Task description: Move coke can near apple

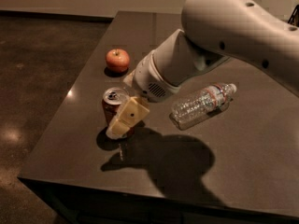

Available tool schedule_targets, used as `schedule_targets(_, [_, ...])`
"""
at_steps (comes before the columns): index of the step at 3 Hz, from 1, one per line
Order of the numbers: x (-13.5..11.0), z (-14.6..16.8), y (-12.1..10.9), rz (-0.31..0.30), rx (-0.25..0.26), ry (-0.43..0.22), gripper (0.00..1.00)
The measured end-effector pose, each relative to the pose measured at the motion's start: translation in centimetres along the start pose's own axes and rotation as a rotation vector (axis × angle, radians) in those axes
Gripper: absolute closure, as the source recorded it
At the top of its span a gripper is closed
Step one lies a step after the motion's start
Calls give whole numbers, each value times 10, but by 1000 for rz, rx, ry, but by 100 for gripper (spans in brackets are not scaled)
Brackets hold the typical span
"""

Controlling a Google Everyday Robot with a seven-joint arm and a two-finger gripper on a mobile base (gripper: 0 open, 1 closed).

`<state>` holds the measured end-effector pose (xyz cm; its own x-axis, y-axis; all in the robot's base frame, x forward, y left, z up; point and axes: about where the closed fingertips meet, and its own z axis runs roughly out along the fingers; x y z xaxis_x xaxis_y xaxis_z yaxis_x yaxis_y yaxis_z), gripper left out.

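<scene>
Where your gripper [122,124] sits, it overlaps the front right side of the coke can [113,105], its cream-coloured part slanting down across the can's body toward the table [252,157]. It is still spread wide, not yet pinching the can.

The can is upright near the table's left edge, with its silver top and tab showing. Its lower part is covered by the gripper, so you cannot tell how the base meets the tabletop. The apple [117,59] stands further back on the same left side, apart from the can, with a stretch of tabletop between them.

Your arm [224,36], a big white housing, comes in from the upper right above the table. Its wrist end hangs just right of the can, between the apple and the water bottle [203,105]. The bottle is clear plastic and lies on its side to the right of the can, cap toward the upper right, near the gripper but not touching it.

The arm's shadow [173,160] falls on the tabletop in front of the can and bottle. A dark glossy floor [37,78] lies left of the table.
</scene>
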<state>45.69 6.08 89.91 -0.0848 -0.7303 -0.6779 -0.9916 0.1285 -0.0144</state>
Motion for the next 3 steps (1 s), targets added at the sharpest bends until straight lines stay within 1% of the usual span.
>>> schedule_targets(2, [-13, 5, 3, 34, -45, -20, 61])
schedule_targets(3, [-27, 2, -11, 47, -29, -31, 83])
